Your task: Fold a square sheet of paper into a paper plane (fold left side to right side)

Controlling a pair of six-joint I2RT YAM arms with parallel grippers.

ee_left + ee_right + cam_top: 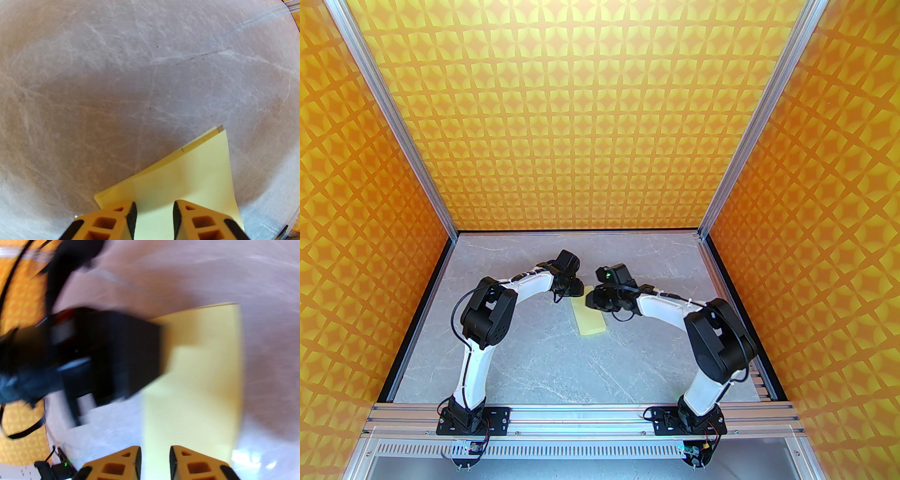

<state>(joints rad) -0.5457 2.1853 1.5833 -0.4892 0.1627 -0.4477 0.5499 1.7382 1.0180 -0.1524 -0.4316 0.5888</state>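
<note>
Hovering low over the marbled grey table, I keep my left claw unclenched, its two orange fingers parted with nothing pinched between them. The pale yellow sheet of paper lies flat beneath this claw and runs forward and to the right of it, its surface plain to see through the gap between the pads. It is doubled over into a narrow rectangle. Along the far edge, ahead of the claw, the upper layer stops a little short of the lower one, so a thin strip of the under layer shows and the far corners do not quite meet. My right claw is released too, with its fingers apart and the sheet stretching straight ahead from under them, though that picture is smeared. The black bulk of my left wrist sits ahead and to the left of the right claw, overlapping that side of the sheet. From above, both claws come nearly tip to tip at the sheet's far end, and the rest of it reaches back from them toward my bases. Whether any fingertip actually presses on the paper I cannot tell
</note>
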